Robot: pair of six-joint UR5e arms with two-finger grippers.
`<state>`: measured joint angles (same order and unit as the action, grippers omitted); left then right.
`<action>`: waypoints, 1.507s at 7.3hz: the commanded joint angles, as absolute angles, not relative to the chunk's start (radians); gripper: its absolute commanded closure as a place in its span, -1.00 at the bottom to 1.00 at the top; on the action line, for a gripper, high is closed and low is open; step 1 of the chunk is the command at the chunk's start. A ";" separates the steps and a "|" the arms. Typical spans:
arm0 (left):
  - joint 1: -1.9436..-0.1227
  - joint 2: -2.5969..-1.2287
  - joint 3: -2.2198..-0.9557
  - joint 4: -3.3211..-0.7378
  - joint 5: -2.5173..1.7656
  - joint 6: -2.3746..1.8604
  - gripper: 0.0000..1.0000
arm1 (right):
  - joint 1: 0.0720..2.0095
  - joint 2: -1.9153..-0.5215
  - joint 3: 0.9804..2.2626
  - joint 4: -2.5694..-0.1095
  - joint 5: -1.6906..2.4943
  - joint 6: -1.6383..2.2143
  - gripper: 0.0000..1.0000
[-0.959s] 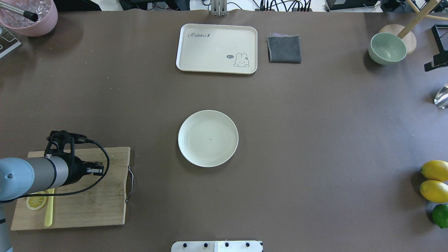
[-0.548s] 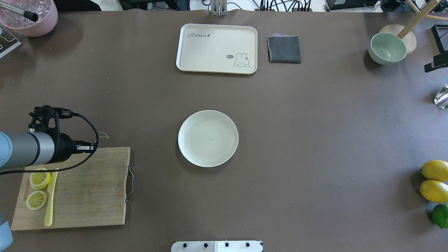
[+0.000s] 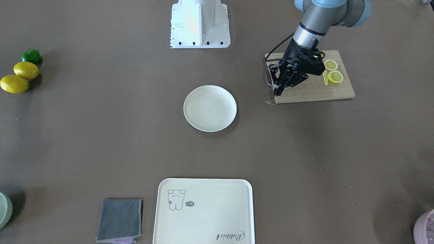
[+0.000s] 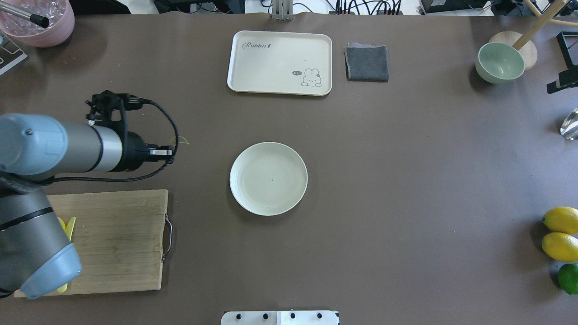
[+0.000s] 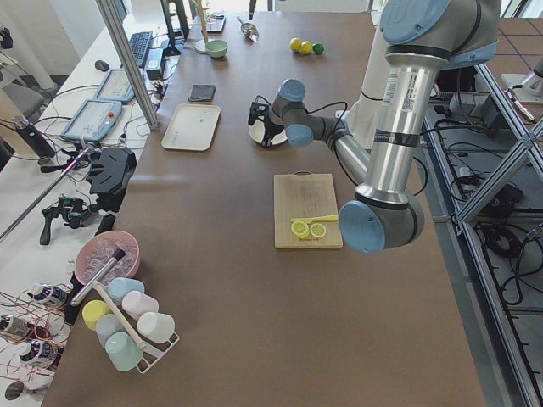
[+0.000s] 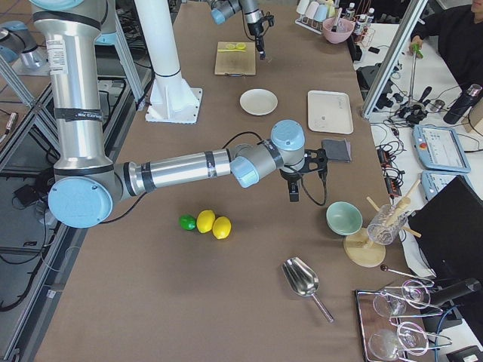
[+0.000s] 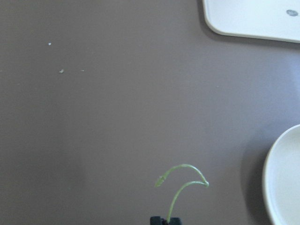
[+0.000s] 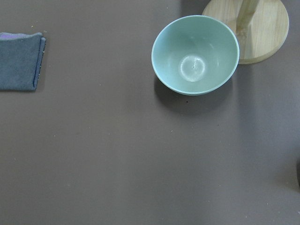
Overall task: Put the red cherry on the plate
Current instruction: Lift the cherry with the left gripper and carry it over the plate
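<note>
The round cream plate (image 4: 268, 178) lies at the table's middle, also seen in the front view as the plate (image 3: 210, 107). My left gripper (image 4: 170, 152) hovers above the brown table to the plate's left, shut. Thin curved green stems (image 7: 183, 180) stick out from its tips (image 7: 165, 220). The red cherry's fruit is hidden between the fingers. In the front view the stem (image 3: 270, 102) hangs below the gripper (image 3: 276, 91). The plate's edge (image 7: 283, 180) shows at the right of the left wrist view. My right gripper (image 6: 293, 193) appears only in the exterior right view, above the table near the green bowl; it is open.
A wooden cutting board (image 4: 117, 243) with lemon slices (image 3: 333, 70) and a yellow knife lies near the robot's left. A cream rabbit tray (image 4: 280, 62), grey cloth (image 4: 366, 63) and green bowl (image 4: 499, 62) sit at the far side. Lemons (image 4: 561, 232) lie at the right edge.
My left arm has swung off the cutting board, away from the robot and rightward toward the plate, carrying the green stems with it. The plate has not moved.
</note>
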<state>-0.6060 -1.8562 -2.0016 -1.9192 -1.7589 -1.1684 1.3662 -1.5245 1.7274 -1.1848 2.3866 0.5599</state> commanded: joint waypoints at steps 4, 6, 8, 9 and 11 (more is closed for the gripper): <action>-0.431 -2.173 -1.661 -2.027 -1.546 -1.255 1.00 | 1.368 -1.529 1.727 -1.186 2.382 0.561 -0.99; -0.426 -2.184 -1.603 -2.059 -1.545 -1.255 0.80 | 1.368 -1.526 1.726 -1.187 2.376 0.568 -0.99; -0.419 -2.187 -1.608 -2.057 -1.523 -1.261 -0.95 | 1.367 -1.525 1.718 -1.189 2.375 0.568 -0.99; -0.420 -2.184 -1.617 -2.056 -1.523 -1.272 -0.96 | 1.364 -1.517 1.717 -1.212 2.373 0.561 -0.99; -0.464 -2.145 -1.690 -2.048 -1.519 -1.258 -0.96 | 1.365 -1.513 1.718 -1.258 2.370 0.557 -0.99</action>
